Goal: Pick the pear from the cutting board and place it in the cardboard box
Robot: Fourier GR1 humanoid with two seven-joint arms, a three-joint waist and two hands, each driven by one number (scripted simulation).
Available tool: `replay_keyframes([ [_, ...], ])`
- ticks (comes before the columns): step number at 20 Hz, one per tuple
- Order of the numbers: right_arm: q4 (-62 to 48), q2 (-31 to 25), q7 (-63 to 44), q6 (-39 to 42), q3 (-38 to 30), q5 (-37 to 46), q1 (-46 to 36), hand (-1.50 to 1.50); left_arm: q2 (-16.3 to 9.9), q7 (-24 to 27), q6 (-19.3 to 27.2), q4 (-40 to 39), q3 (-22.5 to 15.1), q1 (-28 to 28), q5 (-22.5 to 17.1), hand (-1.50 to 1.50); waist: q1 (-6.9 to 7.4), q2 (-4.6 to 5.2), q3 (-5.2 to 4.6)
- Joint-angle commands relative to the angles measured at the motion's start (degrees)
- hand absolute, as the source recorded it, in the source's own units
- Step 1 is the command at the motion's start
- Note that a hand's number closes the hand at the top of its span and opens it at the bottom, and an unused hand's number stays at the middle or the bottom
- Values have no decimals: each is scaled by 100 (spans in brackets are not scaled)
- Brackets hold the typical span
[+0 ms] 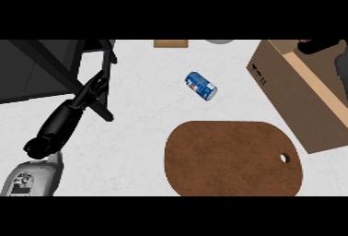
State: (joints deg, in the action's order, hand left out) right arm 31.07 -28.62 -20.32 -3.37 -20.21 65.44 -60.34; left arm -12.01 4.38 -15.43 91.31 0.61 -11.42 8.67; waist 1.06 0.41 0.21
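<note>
The brown cutting board (231,159) lies at the front centre with nothing on it. The cardboard box (289,87) stands open at the right edge. My right hand (325,47) shows only as black shapes over the box's far end, cut off by the view's edge. A small reddish bit (304,41) sits beside it; I cannot tell whether it is the pear. My left hand (75,103) stretches up from the lower left with straight fingers, holding nothing, its tips by a black frame.
A blue can (201,85) lies on its side on the white counter between the board and the back. A dark appliance with a black frame (41,69) fills the back left. A tan object (170,43) and a grey one (219,41) peek in at the back edge.
</note>
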Motion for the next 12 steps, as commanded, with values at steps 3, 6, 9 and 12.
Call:
replay_keyframes([
  [3,-817,-544,580,815,-196,-264,31,150,-147,-446,-56,274,200,-87,-102,0,53,6,-13],
  [6,-1134,-673,637,1120,-119,-187,207,150,-5,-2,153,-229,115,-161,164,0,7,28,-17],
  [9,-1450,-836,1034,1366,-204,-303,318,-150,-84,-126,-22,-184,206,-280,-18,0,42,45,-11],
  [12,-1314,-945,1534,2098,-180,-491,123,-150,113,-318,132,52,25,-125,118,0,-9,-5,-15],
])
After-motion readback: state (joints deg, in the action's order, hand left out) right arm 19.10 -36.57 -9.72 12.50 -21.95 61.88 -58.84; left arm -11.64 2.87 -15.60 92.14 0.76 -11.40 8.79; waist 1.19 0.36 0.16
